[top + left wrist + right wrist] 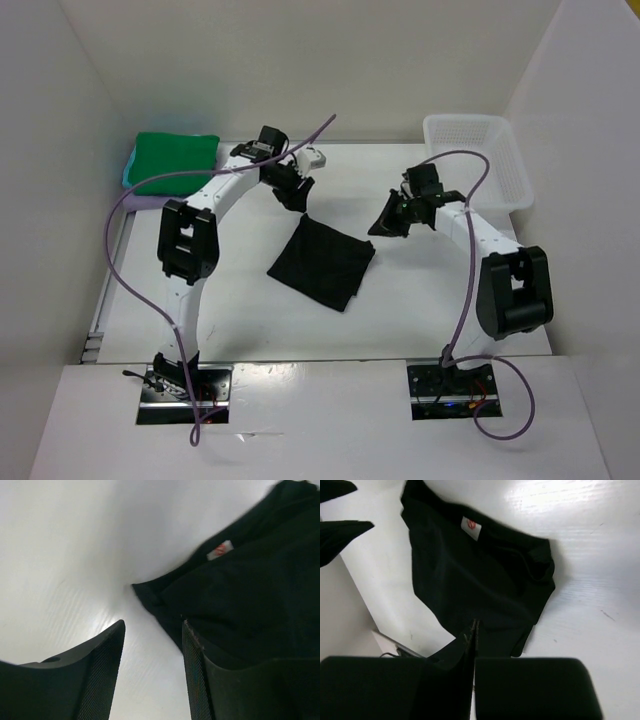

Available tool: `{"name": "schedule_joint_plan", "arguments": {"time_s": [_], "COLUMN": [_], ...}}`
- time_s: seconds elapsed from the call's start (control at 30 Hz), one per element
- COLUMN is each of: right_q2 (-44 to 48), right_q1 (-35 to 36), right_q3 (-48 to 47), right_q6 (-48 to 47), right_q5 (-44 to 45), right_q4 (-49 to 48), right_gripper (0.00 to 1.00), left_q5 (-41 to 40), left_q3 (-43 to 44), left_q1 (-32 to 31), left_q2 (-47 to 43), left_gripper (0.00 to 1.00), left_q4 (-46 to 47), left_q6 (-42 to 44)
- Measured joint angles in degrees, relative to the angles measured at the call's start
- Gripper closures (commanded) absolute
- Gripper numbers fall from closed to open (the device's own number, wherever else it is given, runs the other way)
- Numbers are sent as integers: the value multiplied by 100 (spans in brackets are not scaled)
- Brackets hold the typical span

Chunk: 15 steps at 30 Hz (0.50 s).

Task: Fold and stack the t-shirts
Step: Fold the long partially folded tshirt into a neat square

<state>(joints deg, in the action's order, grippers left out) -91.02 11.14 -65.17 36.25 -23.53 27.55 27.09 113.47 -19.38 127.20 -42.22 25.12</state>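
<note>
One folded black t-shirt (322,262) lies centre-frame; left gripper (290,190) gapes, right gripper (390,222) closed, both empty; we probably grasp and stack it upper left.

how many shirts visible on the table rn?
4: black shirt mid-table; green shirt at far-left corner, on turquoise and purple shirts showing only edges. More may hide beneath.
</note>
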Motion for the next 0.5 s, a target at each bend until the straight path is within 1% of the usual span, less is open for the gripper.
{"name": "schedule_joint_plan", "arguments": {"time_s": [0.17,0.3,0.4,0.5], "right_q2": [-518,-1180,-1506,-1725], "right_q1": [317,323,323,323], "right_q3": [33,-111,-181,-378], "right_q6": [28,4,-37,-94], "right_q5": [63,188,339,498], "right_q4": [33,87,155,214], "right_gripper": [100,100,100,100], "left_q5": [643,765,632,122], "left_q3": [-83,-299,-664,-981], "left_q1": [-267,-511,-568,-533], "left_q2": [-66,-85,-85,-79], "left_gripper": [43,43,43,43], "left_q4": [-129,-57,109,345], "left_q6": [278,321,273,42]}}
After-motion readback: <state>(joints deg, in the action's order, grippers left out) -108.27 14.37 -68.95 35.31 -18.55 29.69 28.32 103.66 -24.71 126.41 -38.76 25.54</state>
